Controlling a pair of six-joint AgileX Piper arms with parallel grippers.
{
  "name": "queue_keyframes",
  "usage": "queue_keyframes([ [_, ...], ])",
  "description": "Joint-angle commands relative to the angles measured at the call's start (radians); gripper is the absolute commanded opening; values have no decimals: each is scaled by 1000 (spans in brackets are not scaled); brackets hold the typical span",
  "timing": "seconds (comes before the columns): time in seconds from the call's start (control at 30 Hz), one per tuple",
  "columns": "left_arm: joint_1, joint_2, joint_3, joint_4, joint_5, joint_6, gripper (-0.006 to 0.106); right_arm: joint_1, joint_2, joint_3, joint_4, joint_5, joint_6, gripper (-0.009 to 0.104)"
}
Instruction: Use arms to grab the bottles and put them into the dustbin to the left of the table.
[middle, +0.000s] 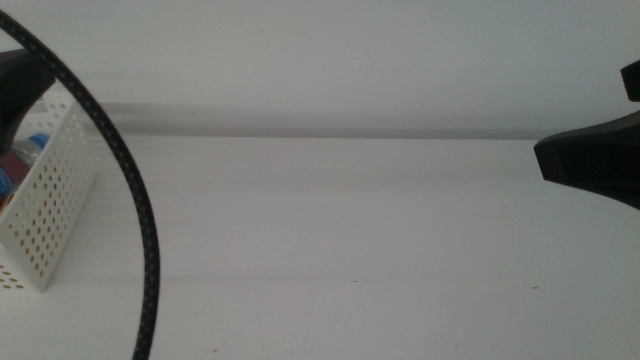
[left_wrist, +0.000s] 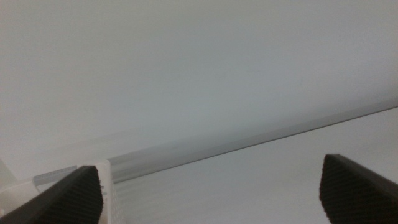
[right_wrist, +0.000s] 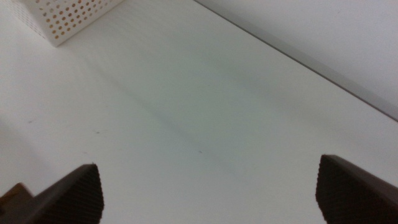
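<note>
The white perforated dustbin (middle: 52, 205) stands at the table's left edge. Inside it I see the blue cap of the water bottle (middle: 38, 141) and a bit of red, likely the soda can (middle: 14, 166). The yellow juice bottle is out of view. My left gripper (middle: 18, 85) hovers over the bin at the far left. In the left wrist view it (left_wrist: 211, 186) is open and empty, with a corner of the bin (left_wrist: 106, 177) beside one jaw. My right gripper (middle: 590, 160) is at the right edge above the table. In the right wrist view it (right_wrist: 208, 186) is open and empty, and the bin (right_wrist: 68, 15) is far off.
The white table (middle: 340, 250) runs back to a plain white wall. The left arm's black braided cable (middle: 140, 220) arcs down across the left part of the middle view, next to the bin.
</note>
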Motion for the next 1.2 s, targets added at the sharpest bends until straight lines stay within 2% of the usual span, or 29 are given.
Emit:
queue_keyframes([
  [0.0, -7, -2, 4, -2, -15, -6, 94, 1, -9, 23, -46, -45, -9, 90],
  [0.07, -7, -4, 4, -2, -17, -6, 94, -4, -31, 80, -75, -153, -9, 90],
  [0.13, -7, -12, 16, 6, -31, -6, 94, -29, -52, 160, -76, -266, -9, 90],
  [0.37, 17, -85, 218, -2, -240, -6, 94, -269, -151, 474, 50, -654, -9, 90],
  [0.47, 56, -159, 331, -2, -242, -6, 94, -391, -240, 636, 63, -796, -9, 90],
  [0.67, 152, -379, 604, 4, -242, -6, 94, -581, -485, 911, 13, -810, -9, 90],
  [0.8, 206, -542, 736, 4, -242, -6, 94, -663, -687, 1084, -14, -810, -9, 90],
  [1.0, 233, -722, 884, 4, -242, -6, 94, -698, -894, 1248, -20, -810, -9, 90],
  [1.17, 233, -732, 945, 6, -287, -6, 94, -698, -1029, 1337, -30, -810, -9, 90],
])
